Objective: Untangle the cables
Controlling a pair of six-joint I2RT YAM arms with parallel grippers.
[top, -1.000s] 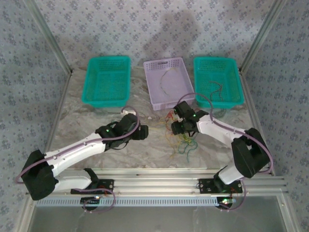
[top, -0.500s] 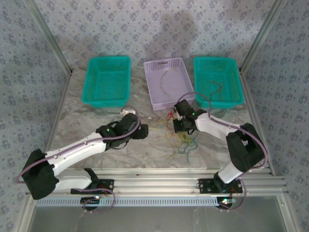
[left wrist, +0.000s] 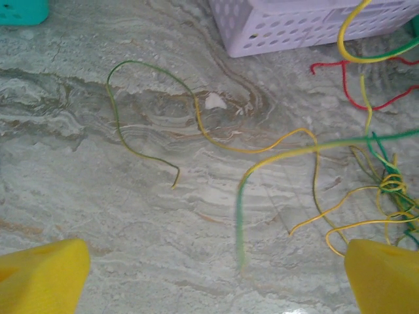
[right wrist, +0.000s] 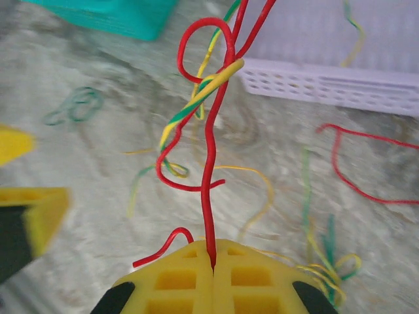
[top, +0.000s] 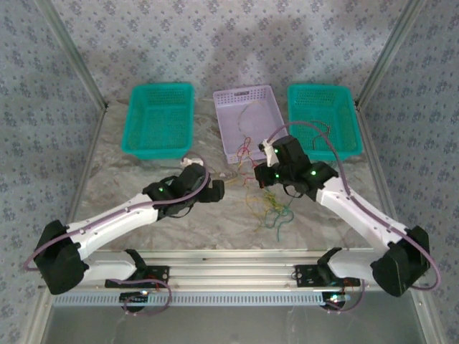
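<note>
Left teal basket (top: 159, 118) at the bench's (top: 136, 183) far-left corner.

Left gripper (left wrist: 213, 278): low over the bench left of centre, jaws spread wide, nothing between them. One loose green-yellow cable (left wrist: 141, 124) lies flat on the bench ahead of it, apart from the fingertips.

Lilac basket (top: 251, 122) at the middle of the far edge, one thin strand (top: 246, 118) inside.

Main tangle of cables (top: 271, 206) sits on the bench near the centre, in front of the lilac basket, to the right of the left gripper and well clear of it.

Right gripper (right wrist: 213, 261): clamped tight on a red cable (right wrist: 208, 163), which runs straight out from the fingertips. A yellow-green striped cable (right wrist: 196, 101) is wound across it further up.

Right teal basket (top: 323, 118) at the far-right corner, a few strands (top: 319, 132) inside.
</note>
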